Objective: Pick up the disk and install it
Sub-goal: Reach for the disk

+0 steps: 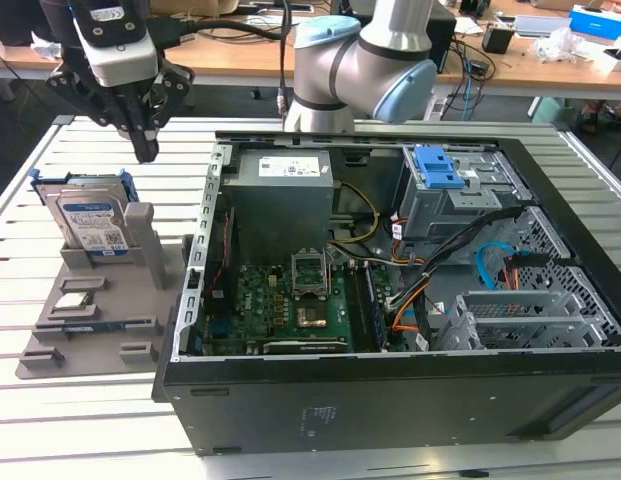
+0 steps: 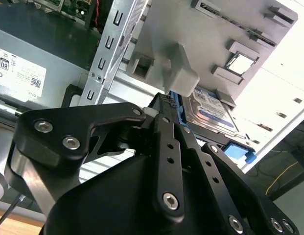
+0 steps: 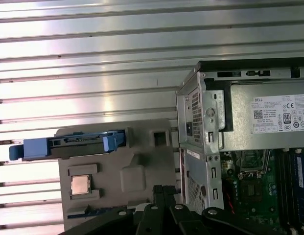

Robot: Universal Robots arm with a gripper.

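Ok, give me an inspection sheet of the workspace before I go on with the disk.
Surface: slatted metal table, carrying a grey holder tray and an open computer case.
Job's things: the disk stands on edge in its blue frame in the tray, not gripped; a drive cage with a blue latch sits in the case.
Clutter: processor chip on the tray.
Grippers: claw shut, empty, above the tray near the disk.
Cables: orange, blue and black cables loose inside the case.
Surroundings: cluttered desks behind the table.
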